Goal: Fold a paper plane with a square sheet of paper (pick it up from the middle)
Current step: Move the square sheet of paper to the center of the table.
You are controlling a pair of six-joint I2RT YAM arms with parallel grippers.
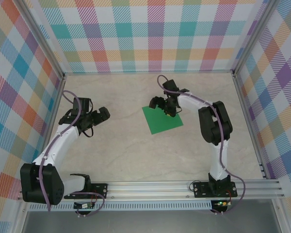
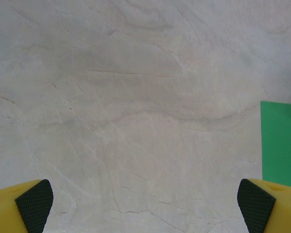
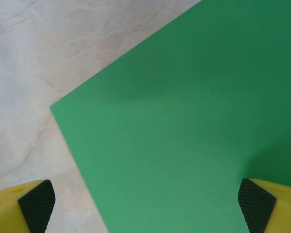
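Note:
The square sheet of paper is bright green and lies flat and unfolded in the middle of the table. My right gripper hangs over its far part, open. In the right wrist view the square sheet of paper spreads beneath my right gripper, one corner pointing left, with nothing between the black pads. My left gripper is open over bare table, well left of the sheet. The left wrist view has my left gripper with the sheet's edge at the far right. The paper plane is out of view.
The tabletop is pale marble-patterned, enclosed by checked walls at the back and both sides. An aluminium rail carrying both arm bases runs along the near edge. Bare table lies all around the sheet.

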